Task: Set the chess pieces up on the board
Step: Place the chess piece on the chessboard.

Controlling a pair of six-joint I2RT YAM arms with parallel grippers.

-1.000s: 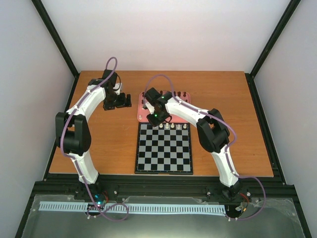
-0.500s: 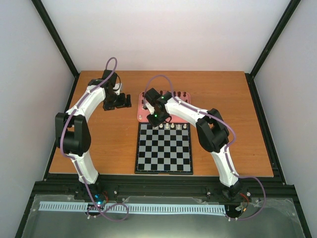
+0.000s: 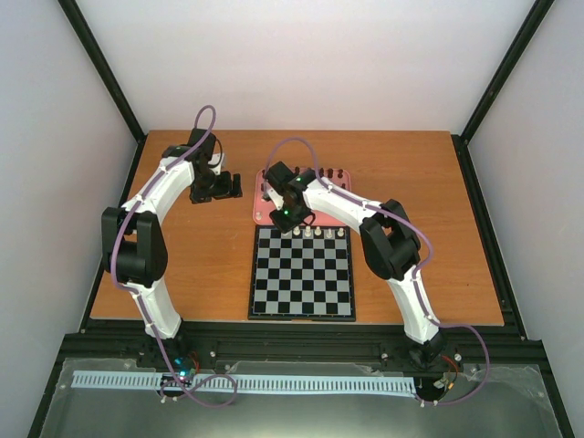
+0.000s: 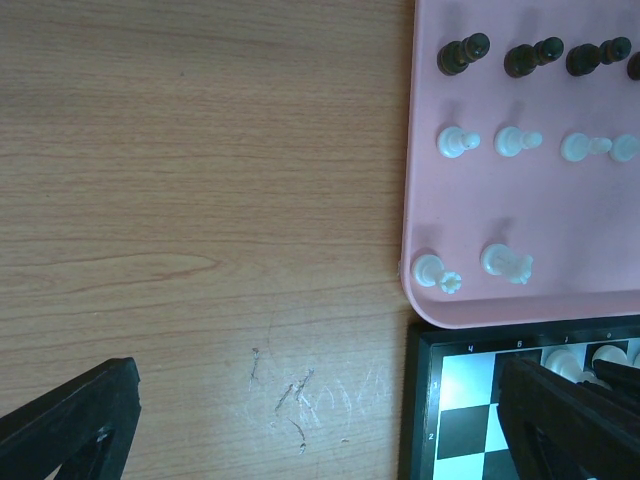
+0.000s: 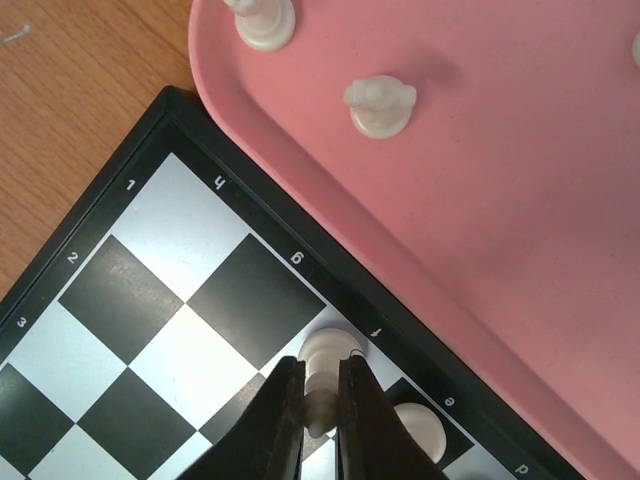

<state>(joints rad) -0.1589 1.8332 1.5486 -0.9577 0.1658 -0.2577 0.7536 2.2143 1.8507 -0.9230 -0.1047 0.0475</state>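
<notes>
right wrist view: the right gripper [image 5: 318, 378] is seen with its jaws clenched on a white piece [image 5: 330, 350]. the piece stands on a square of the board [image 5: 150, 300] in the row along the board's edge nearest the pink tray [image 5: 480, 200]. its base shows just past the fingertips. a second white piece [image 5: 415, 425] is seen on the next square of the same row, just beside the right finger. two more cream pieces [image 5: 380, 105] are seen on the tray. the tray's rim lies against the board's black border. bare table [image 5: 70, 100] is seen at the upper left.

left wrist view: the left gripper [image 4: 320, 440] is seen released, its fingers [image 4: 70, 420] spread wide, with only wood between them. the tray and the board's corner lie to the right, near the right finger. a line of dark pieces [image 4: 463, 53] and a line of white pieces [image 4: 458, 141] are seen on the tray. two more white ones sit by its near-left corner, both of them standing upright.

top view: the left gripper is held over the table just beside the tray's left edge, well apart from the board. the right gripper is held over the board's far-left corner, at the tray's edge. a short row of cream pieces [image 3: 318, 234] is seen on the board's far row, right of the gripper. the rest of the board is bare.
</notes>
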